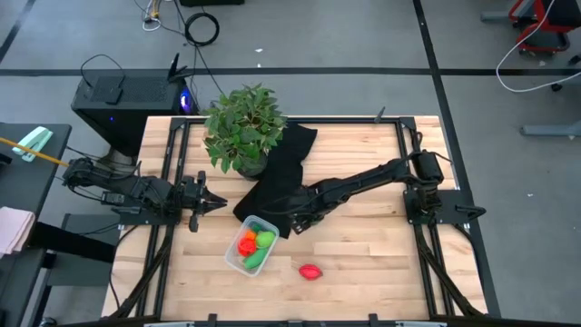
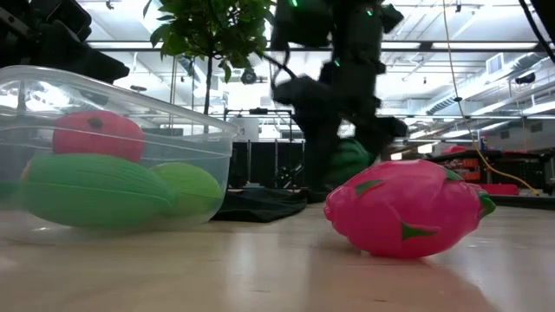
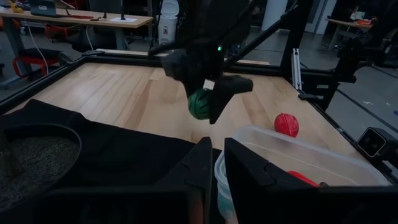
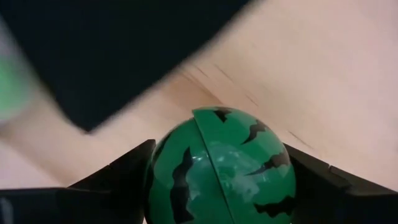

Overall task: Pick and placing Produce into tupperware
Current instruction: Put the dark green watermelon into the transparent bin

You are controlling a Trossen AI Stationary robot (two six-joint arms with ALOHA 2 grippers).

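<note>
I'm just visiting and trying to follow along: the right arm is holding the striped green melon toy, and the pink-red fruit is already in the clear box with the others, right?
Not quite. The right gripper does hold the striped green melon toy, but the pink-red fruit lies on the table outside the clear box, as the high view shows.

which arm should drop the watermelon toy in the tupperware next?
Right. The right gripper is already shut on the striped watermelon toy, beside the tupperware. The left gripper waits empty at the table's left edge.
</note>
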